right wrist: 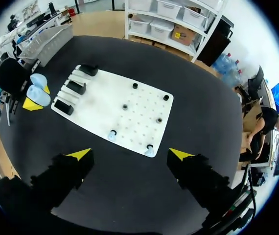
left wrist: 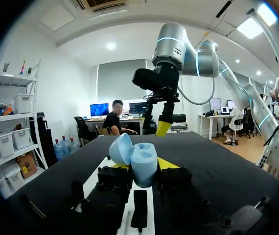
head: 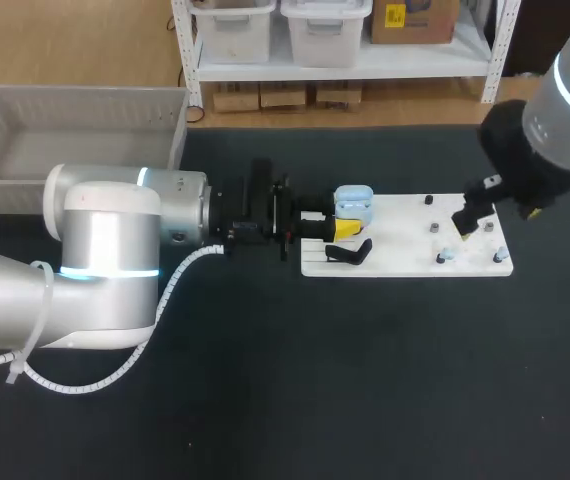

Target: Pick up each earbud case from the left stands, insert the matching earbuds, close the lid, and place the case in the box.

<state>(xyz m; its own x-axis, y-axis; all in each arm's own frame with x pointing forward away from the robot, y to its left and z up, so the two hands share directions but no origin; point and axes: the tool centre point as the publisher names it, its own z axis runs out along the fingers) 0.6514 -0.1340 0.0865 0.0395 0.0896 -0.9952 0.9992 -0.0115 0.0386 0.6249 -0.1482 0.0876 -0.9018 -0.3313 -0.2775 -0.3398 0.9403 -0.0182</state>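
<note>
Clamped between the left gripper's (left wrist: 143, 169) fingers, the pale-blue earbud case (left wrist: 144, 155) sits with its lid open. Ahead, the right gripper (right wrist: 129, 155) hangs wide open and empty above the earbuds (right wrist: 112, 134). It should descend straight, pinch one gently, and keep the case level.

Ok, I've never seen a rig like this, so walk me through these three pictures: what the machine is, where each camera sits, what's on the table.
This is a robot with two arms at a black table. One picture looks down from above and behind it; the other two come from a camera on each wrist. The left arm has its jaws shut on a light blue earbud case, lid open. The right arm hangs over a white board, jaws open and empty. The board carries black stands and two pale blue pieces, probably earbuds. A grey box sits at the far left.
</note>
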